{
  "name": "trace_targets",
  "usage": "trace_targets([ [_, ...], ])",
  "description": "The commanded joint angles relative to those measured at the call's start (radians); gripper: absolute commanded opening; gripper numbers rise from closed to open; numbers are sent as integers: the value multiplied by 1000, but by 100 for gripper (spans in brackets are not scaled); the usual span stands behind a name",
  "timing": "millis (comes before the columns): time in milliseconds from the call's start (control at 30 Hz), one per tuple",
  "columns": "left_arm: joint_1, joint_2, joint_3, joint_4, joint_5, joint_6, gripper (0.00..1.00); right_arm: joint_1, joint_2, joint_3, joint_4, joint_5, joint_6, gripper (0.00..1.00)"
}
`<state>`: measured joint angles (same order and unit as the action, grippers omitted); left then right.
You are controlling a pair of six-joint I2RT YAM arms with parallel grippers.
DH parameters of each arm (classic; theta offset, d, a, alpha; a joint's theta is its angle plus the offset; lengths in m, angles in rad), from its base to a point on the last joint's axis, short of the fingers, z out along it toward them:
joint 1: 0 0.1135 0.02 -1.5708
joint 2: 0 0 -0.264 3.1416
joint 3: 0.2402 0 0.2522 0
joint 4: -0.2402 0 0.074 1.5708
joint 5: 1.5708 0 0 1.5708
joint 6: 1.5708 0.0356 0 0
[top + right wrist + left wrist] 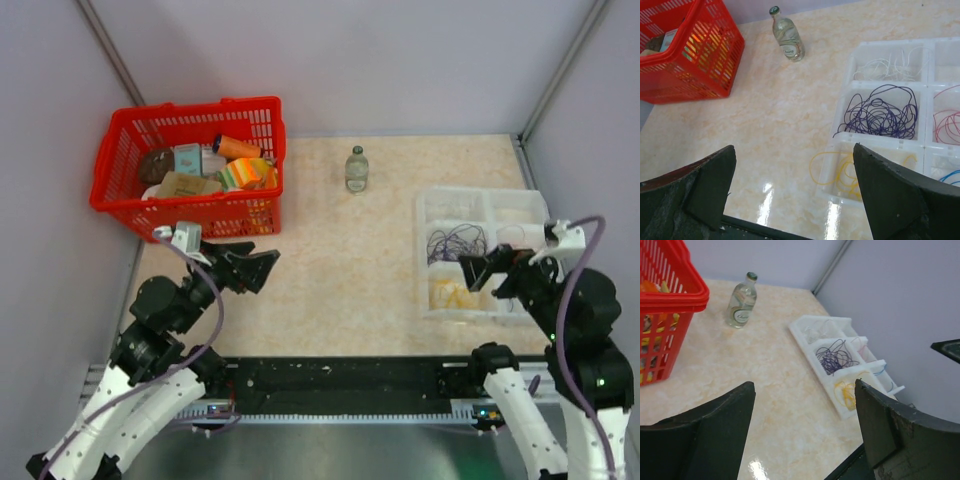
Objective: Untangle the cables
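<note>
Right hand [794, 150] is being held spread wide above the surface [780, 125], with nothing between its fingers. Left hand [804, 385] is likewise being held spread and empty, well apart from the cables [832, 357].

The cables are being kept in a white divided tray [841, 107], just ahead of and below the right hand.
- Nearest, under the hand's right finger: yellow cable [840, 172], with one loop being let spill over the tray wall onto the surface.
- Next compartment beyond: purple cable [880, 112], loosely coiled.
- To its right: red cable [946, 122].
- A blue cable [951, 176] is being glimpsed at the right edge.
- Farthest compartment: pale strands [890, 65].

Handling, as judged: very light, limp, thread-thin wire. A lifted strand is likely to drag its whole coil, and loops are likely to snag on the tray walls. A hold is best taken on a single raised arc, pinched at the fingertips. For the yellow cable that means the loop outside the tray, where no wall is getting in the way.

The surface is pale, marbled and glossy, with light being reflected just below the hand. Wire lying flat on it is being judged hard to get under. Farther ahead, a small clear bottle [787, 35] is being left standing. Far ahead to the left is a part-filled red basket [705, 55]. The space is being closed in by plain grey walls [350, 60].
</note>
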<state>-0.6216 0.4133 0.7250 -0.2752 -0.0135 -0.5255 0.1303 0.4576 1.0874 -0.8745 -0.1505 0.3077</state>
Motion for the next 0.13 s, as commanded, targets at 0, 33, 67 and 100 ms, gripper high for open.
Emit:
trace_targets([
  [0,0,-122,-72,176,110,16,85,9,-135,-104,51,-9,27,99],
  [33,2,-126,-61,162,119,21,85,11,-152,-115,46,-6,43,99],
  [67,0,-126,-46,150,133,24,86,9,-166,-122,46,-12,56,99],
  [100,0,-119,-24,136,151,25,86,11,-186,-127,49,-15,74,99],
])
